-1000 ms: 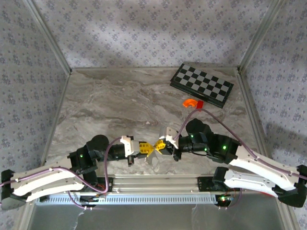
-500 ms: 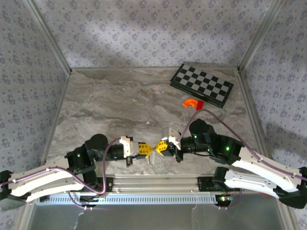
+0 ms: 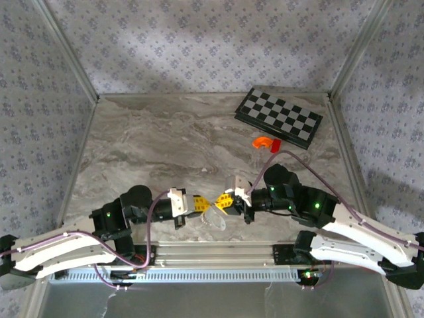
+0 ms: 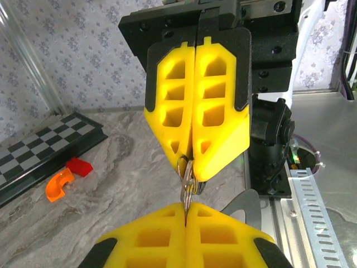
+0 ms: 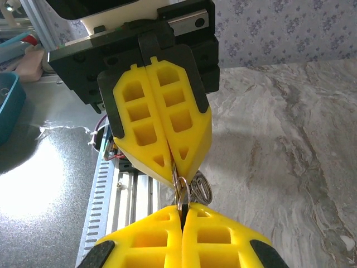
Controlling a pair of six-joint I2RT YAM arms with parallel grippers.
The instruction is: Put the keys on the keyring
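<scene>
Left gripper (image 4: pixel 185 209) clamped shut on the keyring (image 4: pixel 187 183), tips meeting the right gripper (image 4: pixel 188 159)
That one pinches it too, well above the table (image 3: pixel 165 139).

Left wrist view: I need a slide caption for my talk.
Tip to tip: the left pincer and right pincer, both shut, pinch the keyring between them.

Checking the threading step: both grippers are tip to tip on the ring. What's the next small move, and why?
Probably open the left gripper and let the right gripper keep hold of the thin silvery metal loop. The loop bridges the two shut yellow tips, and I can't make out a key threaded on it yet.
</scene>
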